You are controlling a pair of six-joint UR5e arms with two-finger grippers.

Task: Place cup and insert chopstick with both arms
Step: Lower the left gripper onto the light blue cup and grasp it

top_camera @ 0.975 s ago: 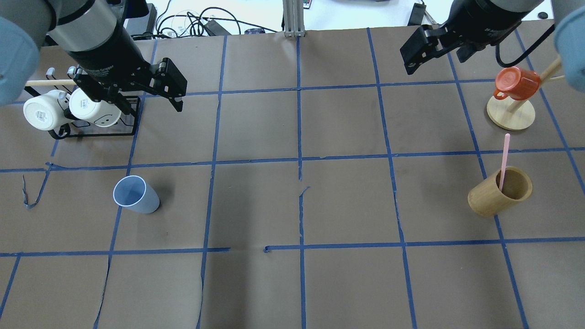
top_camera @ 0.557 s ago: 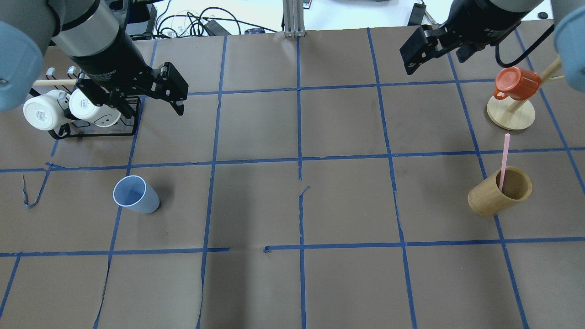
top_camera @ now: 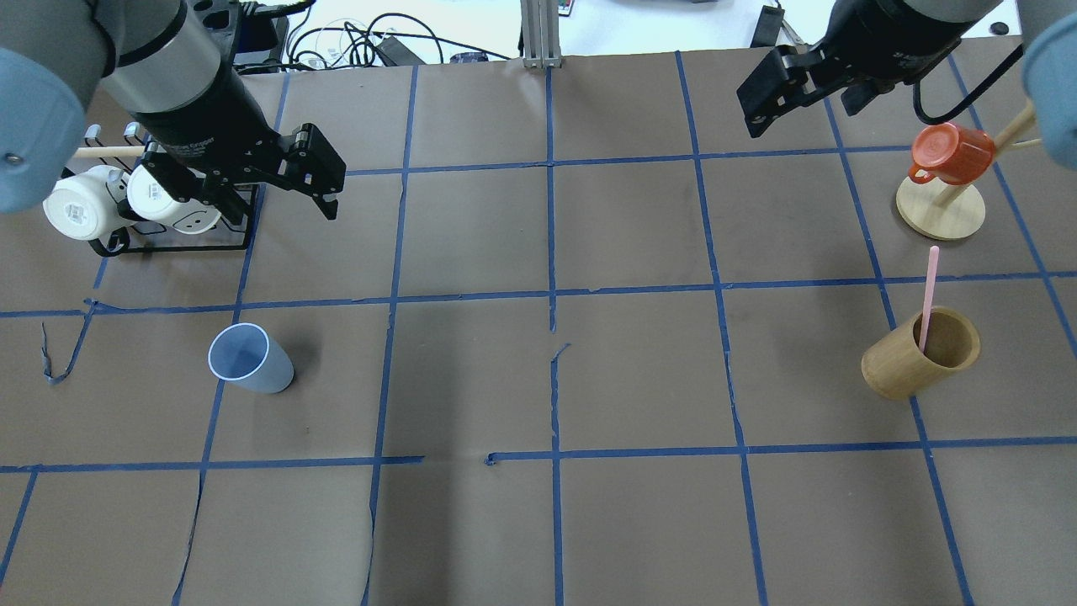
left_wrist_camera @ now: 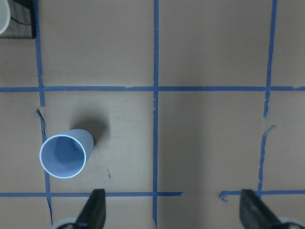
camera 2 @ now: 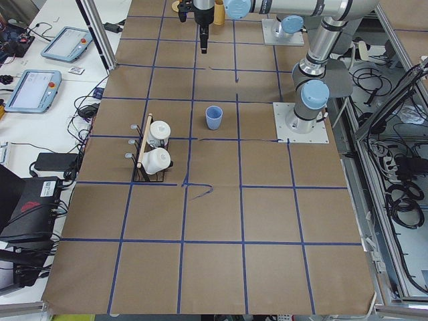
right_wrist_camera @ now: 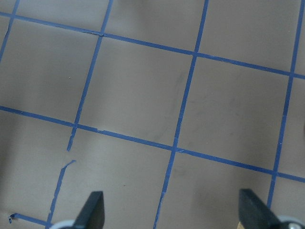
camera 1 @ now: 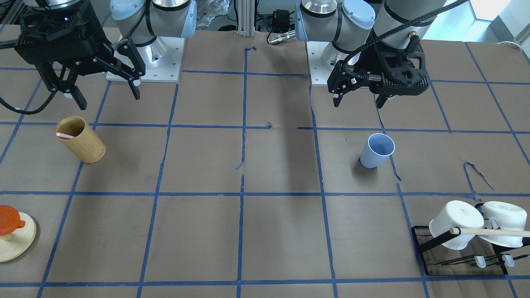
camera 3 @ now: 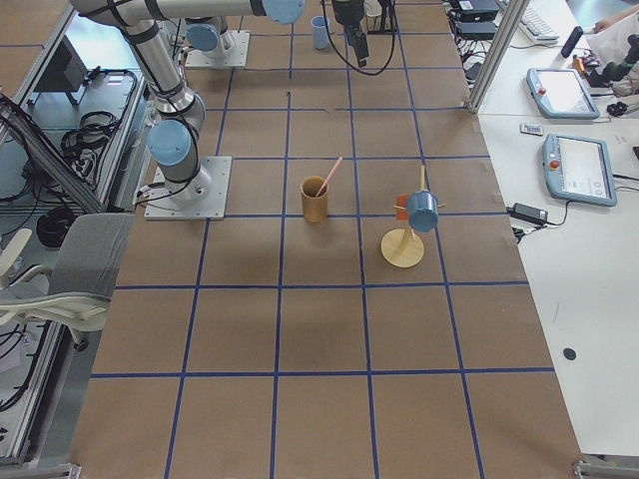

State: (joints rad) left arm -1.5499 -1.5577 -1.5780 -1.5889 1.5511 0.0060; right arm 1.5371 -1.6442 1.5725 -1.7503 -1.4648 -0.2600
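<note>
The pale blue cup stands upright on the left side of the table, but on the right in the front view and on the left in the left wrist view. My left gripper hangs open and empty in the air beyond the cup; it also shows in the front view. In its wrist view the cup lies left of its left finger. One pink chopstick leans inside a tan wooden cylinder on the right. My right gripper is open and empty, high at the far right, away from the chopstick.
A black wire rack with two white mugs and a long wooden rod stands at the far left, just behind my left gripper. An orange mug hangs on a wooden stand at the far right.
My left gripper has shifted slightly nearer and turned a little, still open. The right arm, the cup and the chopstick have not moved.
</note>
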